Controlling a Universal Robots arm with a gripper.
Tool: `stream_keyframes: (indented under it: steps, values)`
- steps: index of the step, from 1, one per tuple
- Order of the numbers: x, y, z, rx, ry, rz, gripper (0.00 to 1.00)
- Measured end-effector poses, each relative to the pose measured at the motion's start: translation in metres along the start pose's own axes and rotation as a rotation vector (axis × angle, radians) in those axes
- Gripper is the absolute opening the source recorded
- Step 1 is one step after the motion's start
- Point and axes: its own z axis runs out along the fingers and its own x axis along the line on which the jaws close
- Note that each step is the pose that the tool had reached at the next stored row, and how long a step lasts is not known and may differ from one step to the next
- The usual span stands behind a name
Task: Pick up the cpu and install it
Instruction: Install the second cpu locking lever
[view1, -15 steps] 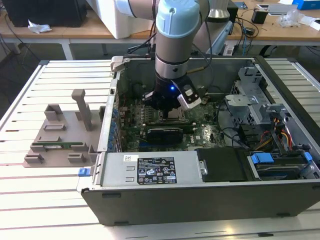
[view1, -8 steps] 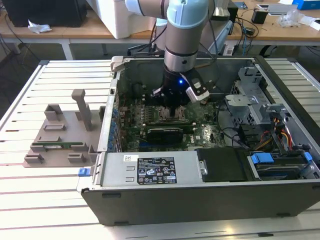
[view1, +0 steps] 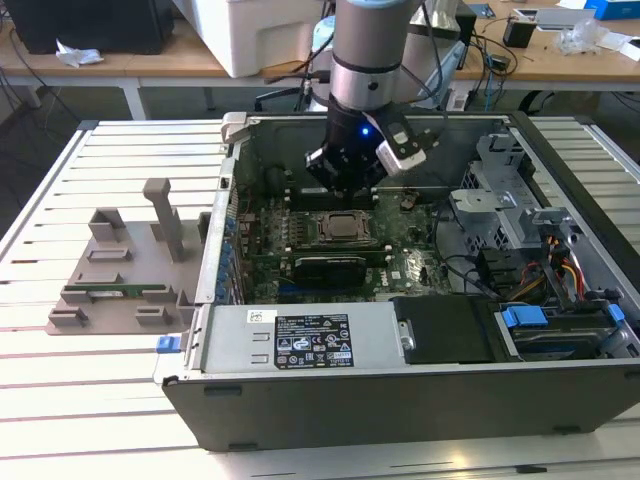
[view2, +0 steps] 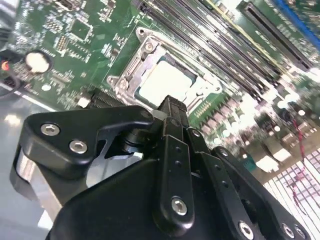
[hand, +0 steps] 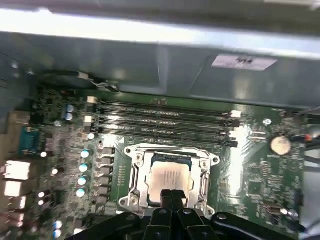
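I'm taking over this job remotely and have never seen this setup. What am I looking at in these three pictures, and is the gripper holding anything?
The exterior view looks from outside at one robot arm reaching down into an open computer case that lies on a slatted table. A grey plastic holder sits on the table at the exterior view's left.

Both wrist views come from cameras riding on the arm, looking down past the gripper at the green motherboard.

The cpu is the silvery square chip. It lies inside the metal-framed socket, beside the long memory slots.

The gripper's fingers are together just above the chip's edge, with nothing between them.
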Motion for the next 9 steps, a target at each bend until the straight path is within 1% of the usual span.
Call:
stream_keyframes:
  steps: [1, 2, 3, 9]
  values:
    - [0.0003, 0.0007, -0.0102, 0.0002, 0.0001, 0.000, 0.11]
    - [0.0004, 0.0010, -0.0161, 0.0001, 0.0001, 0.000, 0.11]
    - [0.0004, 0.0011, -0.0176, 0.0000, 0.0000, 0.000, 0.11]
    - [0.0005, 0.0011, -0.0181, 0.0000, 0.0000, 0.000, 0.11]
